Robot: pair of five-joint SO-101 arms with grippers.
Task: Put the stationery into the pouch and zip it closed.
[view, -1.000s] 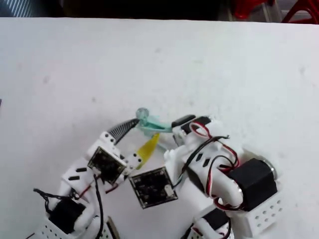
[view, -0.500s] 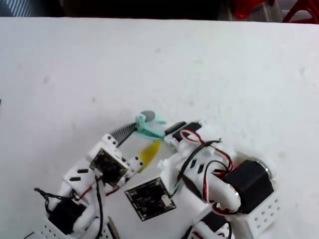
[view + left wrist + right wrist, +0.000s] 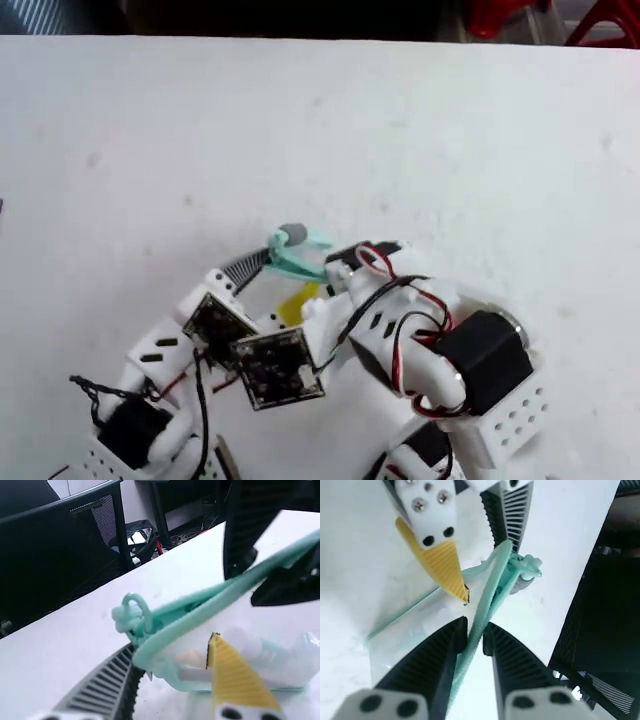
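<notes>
The left gripper (image 3: 293, 268) sits toward the near edge of the white table (image 3: 450, 130), its two fingers part way apart with the end of the pouch (image 3: 300, 262) between them. Its ribbed black finger (image 3: 107, 690) touches the mint-green end of the pouch on one side. The tip of its yellow finger (image 3: 235, 680) rests against the clear wall on the other side, so the pouch end is held between the two.

The pouch lies about midway between the table's left and right edges, nearer the near edge than the far one. It is see-through with a green zip edge (image 3: 492, 582), and a looped green zip pull (image 3: 131, 612) stands at the end beside the ribbed finger. Pale shapes show through the clear wall, too blurred to name.

The right gripper (image 3: 476, 625) comes at the pouch from the other end. Its two black ribbed fingers are drawn almost together, with only the thin green zip edge pinched between them.
</notes>
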